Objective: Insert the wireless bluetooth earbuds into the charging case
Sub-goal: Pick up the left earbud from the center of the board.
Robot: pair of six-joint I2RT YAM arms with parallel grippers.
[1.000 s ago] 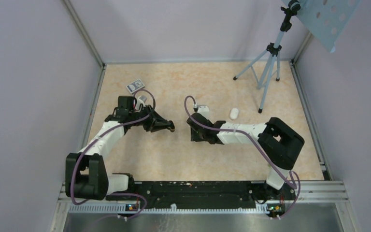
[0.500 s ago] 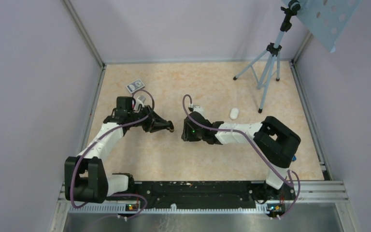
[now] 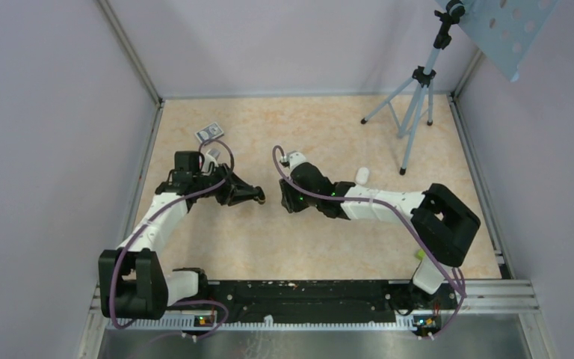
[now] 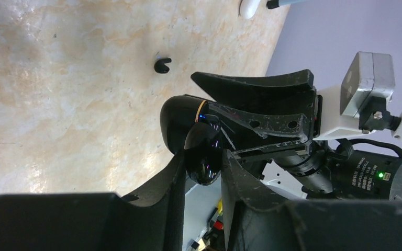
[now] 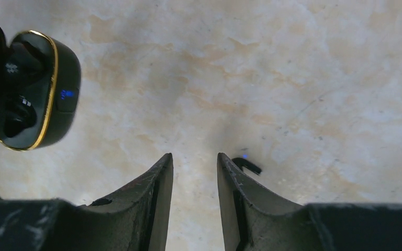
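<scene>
From above, a tripod (image 3: 416, 97) stands at the far right of the surface (image 3: 329, 247), a white oval object (image 3: 362, 175) lies near its foot, and a small grey card (image 3: 209, 133) lies far left. Both arms reach inward, and the left gripper (image 3: 258, 197) and right gripper (image 3: 286, 203) nearly meet at mid-surface. The things between them are too small to make out here.

In the left wrist view, the left fingers (image 4: 180, 172) are clenched on the charging case (image 4: 186, 117), which is glossy black with a gold rim. The right gripper looms just beyond it. One black earbud (image 4: 161, 64) lies on the surface.

In the right wrist view, the right fingers (image 5: 159, 178) are slightly parted, grasping nothing. The earbud lies just beside one fingertip, partly hidden behind it. The case hangs open at left with a blue light; its wells are too dark to tell what they contain.
</scene>
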